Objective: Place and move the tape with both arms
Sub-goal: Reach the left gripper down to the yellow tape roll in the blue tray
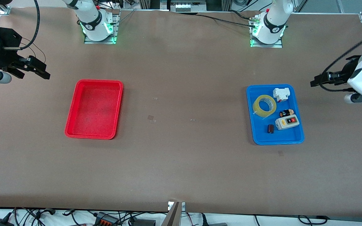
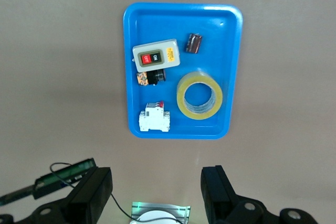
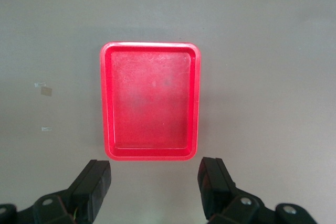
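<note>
Tape (image 1: 264,105) lies flat, core up, in the blue tray (image 1: 295,138) at the left arm's end of the table. It sits in the tray half nearer the robot bases. Sharing the tray: a white breaker (image 1: 281,94) beside it, a grey switch box (image 1: 287,122), a small black-and-orange part (image 1: 286,113), a small dark part (image 1: 271,128).

Left gripper (image 1: 317,81): up in the air, over bare table just outside the tray's edge at the table end, jaws wide, nothing in them. In the left wrist view the fingers (image 2: 92,192) frame the bottom edge with the tray straight ahead of the gap; the tape is ahead and offset toward one finger, not centred. Being a ring, it has no long axis; a grip would likely be over one wall, one finger in the core.

Right gripper (image 1: 36,70): also aloft, over bare table at the right arm's end, jaws wide and empty. The red tray (image 1: 94,135) is ahead of its gap in the right wrist view and holds nothing. This arm waits.

Judgement: the left arm is far the nearer to the tape, so the pick should be its job. Watch the breaker close beside the ring on descent.
</note>
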